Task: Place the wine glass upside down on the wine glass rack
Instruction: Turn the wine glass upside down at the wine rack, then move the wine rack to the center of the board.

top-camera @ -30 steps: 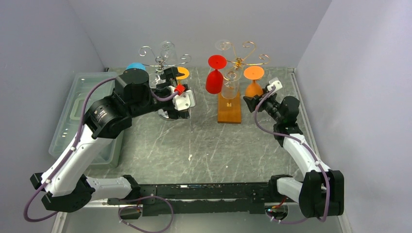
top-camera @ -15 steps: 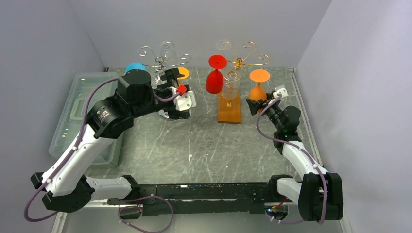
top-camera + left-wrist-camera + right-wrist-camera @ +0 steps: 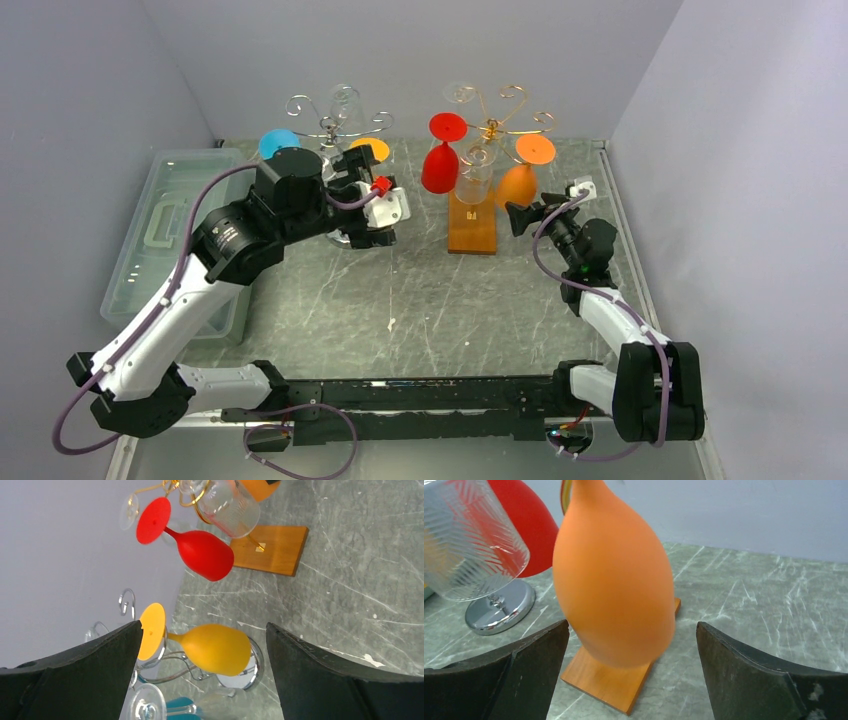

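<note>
Left gripper (image 3: 204, 627), right gripper (image 3: 632, 624) apart, empty. Risk: clipping orange glass (image 3: 614, 580), centre frame, while backing out; could swing off rack (image 3: 490, 127).

Left hand (image 3: 202, 628) spread wide, right hand (image 3: 633, 630) spread wide

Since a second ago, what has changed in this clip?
The right pincer opened, letting go of the orange glass, and drew back toward its base; the glass now hangs upside down, tilted, on the gold rack. The left pincer stayed open while its arm shifted slightly. The red glass and clear glass stayed put.
</note>
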Robot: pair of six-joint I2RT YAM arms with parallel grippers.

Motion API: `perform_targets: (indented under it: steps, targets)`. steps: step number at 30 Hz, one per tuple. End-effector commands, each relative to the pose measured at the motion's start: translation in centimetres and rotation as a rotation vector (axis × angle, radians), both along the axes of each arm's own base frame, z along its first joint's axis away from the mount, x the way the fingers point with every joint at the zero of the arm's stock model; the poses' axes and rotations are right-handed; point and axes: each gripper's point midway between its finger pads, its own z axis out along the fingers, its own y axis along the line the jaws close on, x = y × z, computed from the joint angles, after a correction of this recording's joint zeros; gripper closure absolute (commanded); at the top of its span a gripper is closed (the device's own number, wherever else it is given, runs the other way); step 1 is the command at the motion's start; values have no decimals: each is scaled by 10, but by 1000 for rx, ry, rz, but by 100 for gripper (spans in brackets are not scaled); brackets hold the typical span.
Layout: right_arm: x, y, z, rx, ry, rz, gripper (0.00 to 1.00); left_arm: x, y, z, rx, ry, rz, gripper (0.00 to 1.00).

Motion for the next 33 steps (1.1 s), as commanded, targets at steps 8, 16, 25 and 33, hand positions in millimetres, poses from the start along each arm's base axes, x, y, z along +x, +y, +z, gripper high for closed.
perform_targets:
  steps: [8,16,25,33]
  targets:
    - [-7,-38,10,12,26,-222,0,5,40,-79,-62,337,190,1]
    - [-29,-84,-26,82,99,-501,0,14,99,-149,-104,437,417,1]
    - [-34,-108,-60,140,178,-660,0,37,148,-209,-212,581,600,1]
    - [-37,-112,-73,181,221,-699,0,34,153,-255,-302,609,647,1]
